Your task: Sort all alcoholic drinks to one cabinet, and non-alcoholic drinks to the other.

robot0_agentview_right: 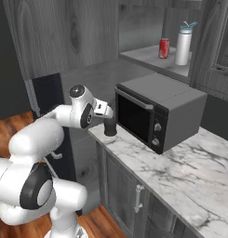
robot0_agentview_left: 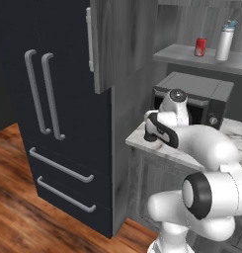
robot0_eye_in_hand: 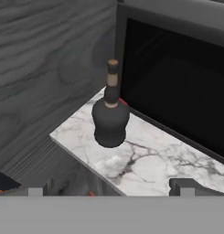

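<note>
My gripper (robot0_eye_in_hand: pixel 109 192) shows as two small dark tips at the bottom of the hand view, set wide apart with nothing between them. From the base cameras the gripper itself is hidden behind my wrist, so I cannot place its fingers there.

The dark bottle (robot0_eye_in_hand: pixel 110 119) stands upright on the marble counter (robot0_eye_in_hand: pixel 145 160), near the counter's left corner and just in front of the microwave (robot0_agentview_right: pixel 157 111). A sliver of red shows behind the bottle's shoulder in the hand view; it is too hidden to tell what it is. In the right base view the dark bottle (robot0_agentview_right: pixel 109 127) is partly covered by my hand, only its squat lower body showing. In the left base view my arm blocks only part of it.

The red can (robot0_agentview_right: pixel 164 48) and the white bottle (robot0_agentview_right: pixel 184 45) with its light-blue cap stand side by side on the shelf (robot0_agentview_right: pixel 148 58) of the open cabinet above the microwave, the can to the left, apart from the bottle. The left base view shows the cabinet's right part cut off by the frame edge.

My arm is folded: the elbow bulks low in front of the base, the forearm reaches toward the counter's corner, and the hand is level with the dark bottle, looking at it from slightly above, not touching it.
</note>
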Motion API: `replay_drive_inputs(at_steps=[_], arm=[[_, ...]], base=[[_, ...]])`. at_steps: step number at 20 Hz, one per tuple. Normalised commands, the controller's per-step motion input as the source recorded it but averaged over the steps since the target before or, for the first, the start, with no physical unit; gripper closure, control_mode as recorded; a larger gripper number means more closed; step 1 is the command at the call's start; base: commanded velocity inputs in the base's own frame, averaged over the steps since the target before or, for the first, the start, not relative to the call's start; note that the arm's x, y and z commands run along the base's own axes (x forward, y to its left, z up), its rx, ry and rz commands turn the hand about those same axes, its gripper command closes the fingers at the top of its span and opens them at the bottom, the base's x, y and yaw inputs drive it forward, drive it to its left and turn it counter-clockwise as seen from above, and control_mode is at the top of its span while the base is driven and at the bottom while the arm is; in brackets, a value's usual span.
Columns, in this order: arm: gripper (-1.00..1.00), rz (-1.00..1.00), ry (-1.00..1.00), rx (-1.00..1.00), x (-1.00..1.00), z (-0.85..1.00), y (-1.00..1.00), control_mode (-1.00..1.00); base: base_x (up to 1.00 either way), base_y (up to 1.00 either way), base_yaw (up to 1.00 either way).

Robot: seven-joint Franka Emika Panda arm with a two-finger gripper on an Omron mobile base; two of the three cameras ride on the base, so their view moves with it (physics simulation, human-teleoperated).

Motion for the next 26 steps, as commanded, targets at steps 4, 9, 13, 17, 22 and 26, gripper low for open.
replay_drive_inputs(at_steps=[4,9,13,17,22,26], arm=[[-1.0,0.0,-0.01,0.0,0.26,-0.12,-0.01,-1.0],[-1.0,0.0,-0.04,0.0,0.17,-0.14,0.0,-1.0],[-1.0,0.0,-0.07,0.0,0.11,-0.15,0.0,-1.0],[-1.0,0.0,-0.06,0.0,0.11,-0.14,-0.01,-1.0],[-1.0,0.0,-0.04,0.0,0.11,-0.1,0.0,-1.0],[-1.0,0.0,-0.04,0.0,0.08,-0.05,0.0,-1.0]], base=[[0.0,0.0,0.0],[0.0,0.0,0.0],[0.0,0.0,0.0],[0.0,0.0,0.0],[0.0,0.0,0.0],[0.0,0.0,0.0]])
